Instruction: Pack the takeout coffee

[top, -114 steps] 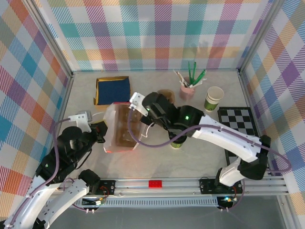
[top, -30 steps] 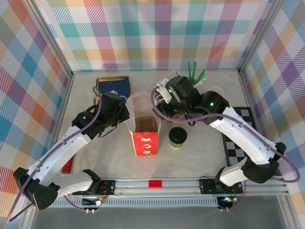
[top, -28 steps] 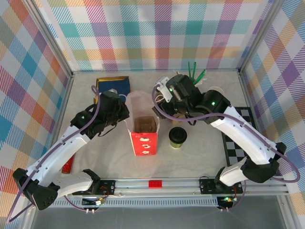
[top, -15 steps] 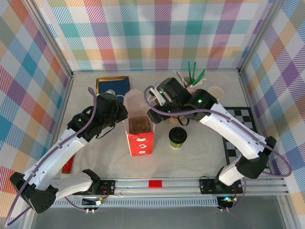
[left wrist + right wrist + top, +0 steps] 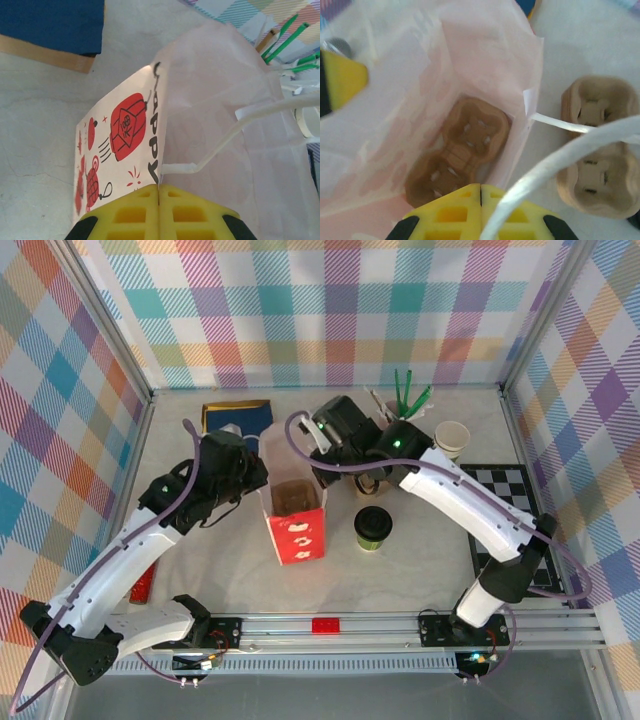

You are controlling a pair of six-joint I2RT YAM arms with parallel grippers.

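Note:
The takeout coffee (image 5: 373, 527), an olive-green cup with a black lid, stands upright on the table just right of the red bag (image 5: 296, 532). The bag stands open with a brown cup carrier (image 5: 465, 147) lying in its bottom. My left gripper (image 5: 257, 476) is shut on the bag's left rim, its yellow fingertips (image 5: 145, 200) pinching the printed edge (image 5: 150, 150). At the opposite rim my right gripper (image 5: 325, 473) is shut on the bag's right wall (image 5: 520, 140). A white handle (image 5: 555, 165) loops across it. Both grippers are apart from the coffee.
A second brown carrier (image 5: 597, 150) lies on the table beside the bag. A pink pot of green stirrers (image 5: 400, 410), a lidless cup stack (image 5: 450, 445) and a checkered mat (image 5: 510, 495) are at the back right. A blue cloth (image 5: 236, 422) lies back left.
My right gripper swung left to the bag's right rim and went from open to shut there. The bag shifted slightly left. The left gripper kept its hold; the coffee stayed put.

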